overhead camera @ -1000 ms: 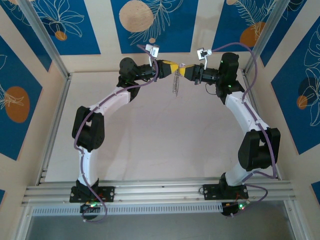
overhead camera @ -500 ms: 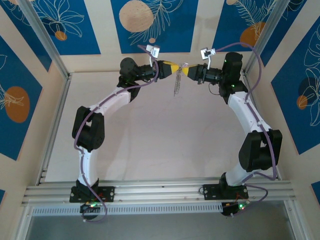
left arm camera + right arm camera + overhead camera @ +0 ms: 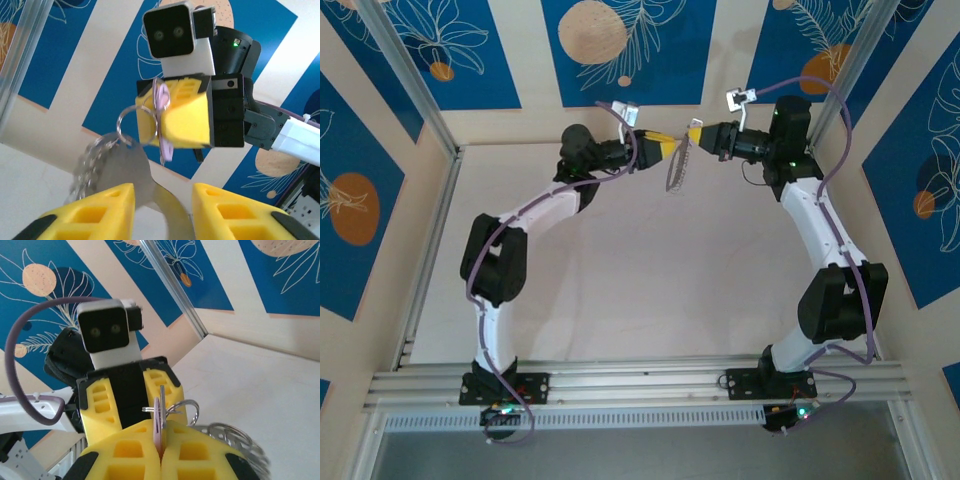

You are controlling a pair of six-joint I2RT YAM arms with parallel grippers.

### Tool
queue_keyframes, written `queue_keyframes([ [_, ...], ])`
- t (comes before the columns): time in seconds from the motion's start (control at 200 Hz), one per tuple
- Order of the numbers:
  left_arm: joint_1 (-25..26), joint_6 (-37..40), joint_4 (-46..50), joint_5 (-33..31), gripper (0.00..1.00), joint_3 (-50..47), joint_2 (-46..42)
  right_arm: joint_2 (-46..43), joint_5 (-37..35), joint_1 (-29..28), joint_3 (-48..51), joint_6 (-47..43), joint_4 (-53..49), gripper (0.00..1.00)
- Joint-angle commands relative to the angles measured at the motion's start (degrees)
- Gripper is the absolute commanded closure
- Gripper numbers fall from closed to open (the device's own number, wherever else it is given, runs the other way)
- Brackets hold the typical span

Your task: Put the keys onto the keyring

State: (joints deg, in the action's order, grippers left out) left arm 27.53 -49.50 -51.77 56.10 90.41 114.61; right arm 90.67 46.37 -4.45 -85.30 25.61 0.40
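Upper centre, right gripper [image 3: 694, 134] pinches the lilac-headed key [image 3: 161, 96]; left gripper [image 3: 666, 147] stands spread. The metal keyring [image 3: 677, 166], fringed with small silver rings [image 3: 87, 167], dangles between them.

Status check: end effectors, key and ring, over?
Left end effector open. Right end effector shut on purple-headed key. Keyring dangles by the key, between both end effectors. No obstruction seen.

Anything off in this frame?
Nothing looks damaged. One oddity: the keyring dangles in mid-air off the purple key pinched in the right hand; the left hand is open beside it.
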Motion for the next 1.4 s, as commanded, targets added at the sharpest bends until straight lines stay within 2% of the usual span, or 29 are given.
queue_keyframes([
  [0.0, -1.40, 3.11, -2.11, -1.49, 0.61, -2.96, -5.23, 1.47, -1.35, 0.14, -1.76, -1.53, -2.86, 1.00],
  [0.285, -5.97, 5.52, -2.99, -5.10, 0.54, -14.64, -12.95, 5.89, -1.90, -0.25, -2.01, -1.61, -3.60, 1.00],
  [0.495, -8.88, 5.66, -4.46, -7.62, 0.52, -22.23, -16.89, 13.97, -1.55, -0.80, -6.43, -0.96, -3.22, 1.00],
  [0.895, -11.00, 5.51, -4.90, -7.23, 0.52, -24.31, -16.31, 30.73, -1.11, -3.08, -18.83, 0.15, -4.23, 1.00],
  [1.145, -11.09, 3.60, -6.95, -7.11, 0.52, -23.90, -14.73, 34.30, -1.55, -5.86, -17.54, -0.34, -5.02, 1.00],
  [1.395, -11.07, 3.16, -7.01, -7.03, 0.52, -24.98, -15.44, 33.00, -3.49, -10.09, -9.06, 0.74, -2.81, 1.00],
])
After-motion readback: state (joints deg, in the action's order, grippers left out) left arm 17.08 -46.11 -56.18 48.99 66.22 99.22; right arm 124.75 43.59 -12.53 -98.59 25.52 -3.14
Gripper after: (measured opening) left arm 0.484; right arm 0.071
